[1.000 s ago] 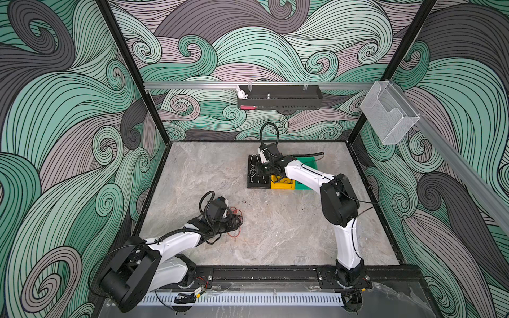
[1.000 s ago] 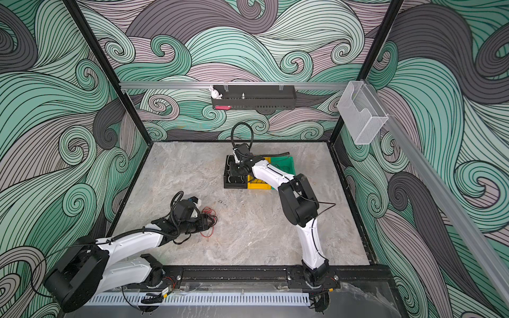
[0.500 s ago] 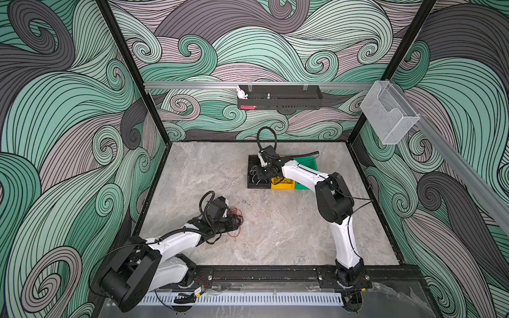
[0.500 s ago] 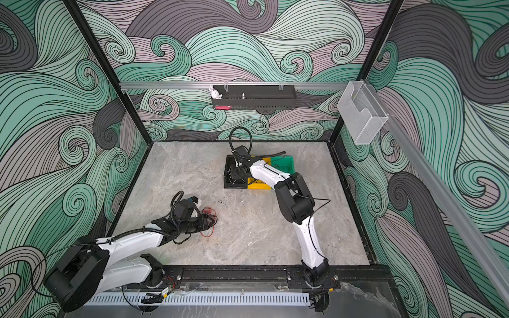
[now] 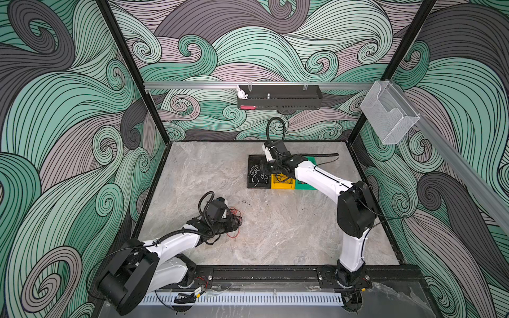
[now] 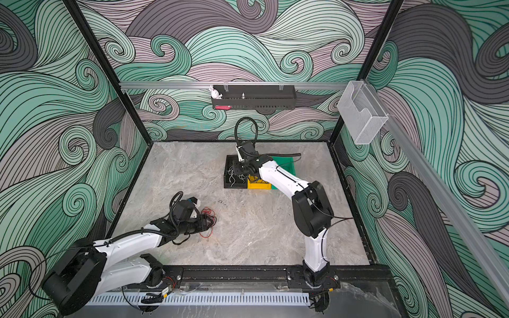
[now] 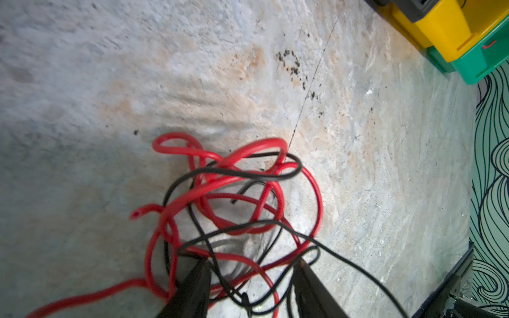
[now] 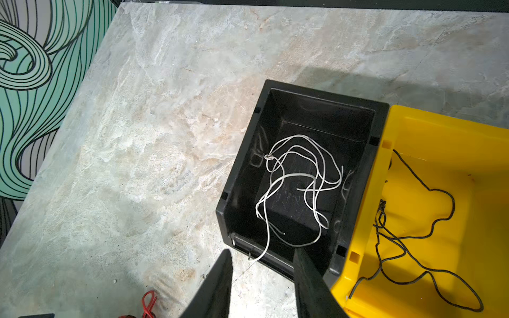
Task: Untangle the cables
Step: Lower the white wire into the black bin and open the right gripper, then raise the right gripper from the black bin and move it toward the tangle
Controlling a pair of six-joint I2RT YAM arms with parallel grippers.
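Note:
A tangle of red and black cables (image 7: pixel 234 192) lies on the marble floor, front left in both top views (image 5: pixel 234 220) (image 6: pixel 208 217). My left gripper (image 7: pixel 252 263) is down in it, open, with loose strands running between the jaws. A white cable (image 8: pixel 297 176) lies coiled in the black bin (image 8: pixel 325 96), one end hanging over the bin's near rim. My right gripper (image 8: pixel 263 252) hovers open just above that rim (image 5: pixel 263 172), holding nothing. A thin black cable (image 8: pixel 440 220) lies in the yellow bin (image 8: pixel 440 132).
Black (image 5: pixel 252 187), yellow (image 5: pixel 282 185) and green (image 5: pixel 304 187) bins stand side by side at the back middle. A black shelf (image 5: pixel 279 96) and a clear wall pocket (image 5: pixel 388 113) hang on the walls. Patterned walls enclose the floor.
My right gripper's jaws have parted over the black bin and the arm's elbow has shifted a little. The left arm and the tangle have not moved.

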